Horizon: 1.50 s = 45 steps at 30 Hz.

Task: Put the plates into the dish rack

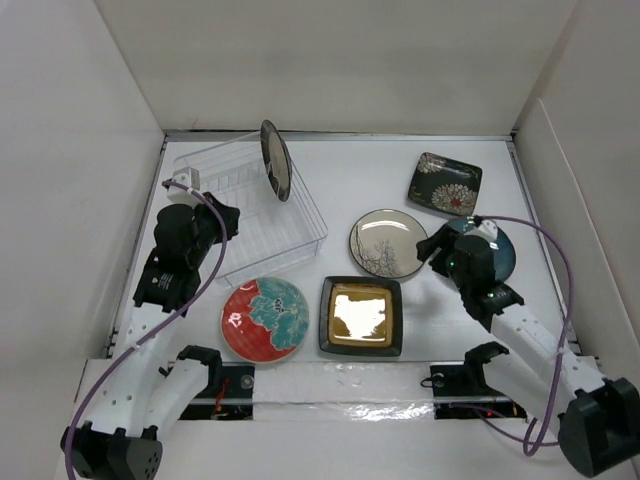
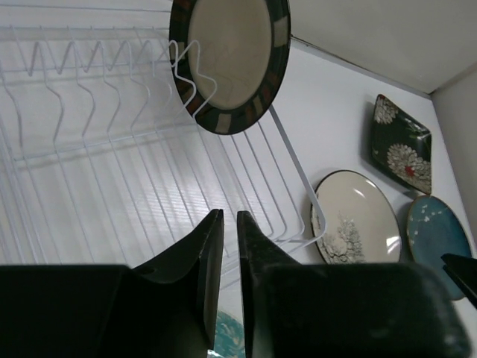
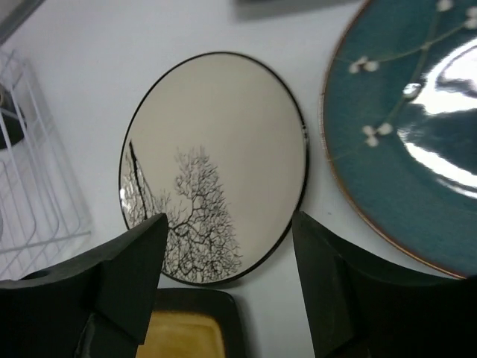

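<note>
**Right wrist view: spread fingers poised over the branch plate**

Right fingers (image 3: 138, 261) stand wide apart and grip nothing. They hover above the near edge of the round cream ceramic plate with a black branch pattern (image 3: 216, 149). It lies flat on the white counter (image 3: 97, 67), beside the round teal glazed plate (image 3: 402, 127). It looks stiff, glossy, breakable and probably slippery, so pinch its rim. Left fingers (image 2: 210, 253) are pressed together, empty, over the white wire dish rack (image 2: 97, 164). There a dark-rimmed cream round plate (image 2: 227, 52) stands on edge.

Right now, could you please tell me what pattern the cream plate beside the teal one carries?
The cream plate carries black bare branches, clearest in the right wrist view.
</note>
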{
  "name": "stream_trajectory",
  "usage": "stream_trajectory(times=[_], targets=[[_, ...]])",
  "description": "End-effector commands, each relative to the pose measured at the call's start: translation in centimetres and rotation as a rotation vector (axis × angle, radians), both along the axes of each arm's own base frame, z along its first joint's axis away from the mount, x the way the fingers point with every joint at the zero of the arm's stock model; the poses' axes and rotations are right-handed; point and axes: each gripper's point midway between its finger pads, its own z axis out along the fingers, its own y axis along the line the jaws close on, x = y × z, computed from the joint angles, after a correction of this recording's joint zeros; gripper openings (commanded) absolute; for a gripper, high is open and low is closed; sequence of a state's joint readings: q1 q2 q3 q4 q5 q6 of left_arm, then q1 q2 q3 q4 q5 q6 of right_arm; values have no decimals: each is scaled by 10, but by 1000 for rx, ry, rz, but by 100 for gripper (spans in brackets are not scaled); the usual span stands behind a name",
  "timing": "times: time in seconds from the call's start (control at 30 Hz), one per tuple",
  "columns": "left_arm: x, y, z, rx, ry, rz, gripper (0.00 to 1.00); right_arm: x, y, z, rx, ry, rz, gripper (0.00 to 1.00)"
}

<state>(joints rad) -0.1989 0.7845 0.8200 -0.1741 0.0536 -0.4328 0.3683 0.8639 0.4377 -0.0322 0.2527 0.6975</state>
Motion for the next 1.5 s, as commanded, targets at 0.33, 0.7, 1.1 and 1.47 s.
stream_trajectory(times=[0.33,0.7,1.1,1.47], targets=[[1,-9,18,12,-60,-55,32,7,-10,-42,232,138,-64,71],[1,-8,19,9,-68,-53,32,5,9,-75,329,225,-20,63],[1,-5,19,15,-70,-34,32,30,31,-101,456,244,-24,27],[2,-5,18,13,-70,-35,32,70,25,11,303,-122,-81,0]])
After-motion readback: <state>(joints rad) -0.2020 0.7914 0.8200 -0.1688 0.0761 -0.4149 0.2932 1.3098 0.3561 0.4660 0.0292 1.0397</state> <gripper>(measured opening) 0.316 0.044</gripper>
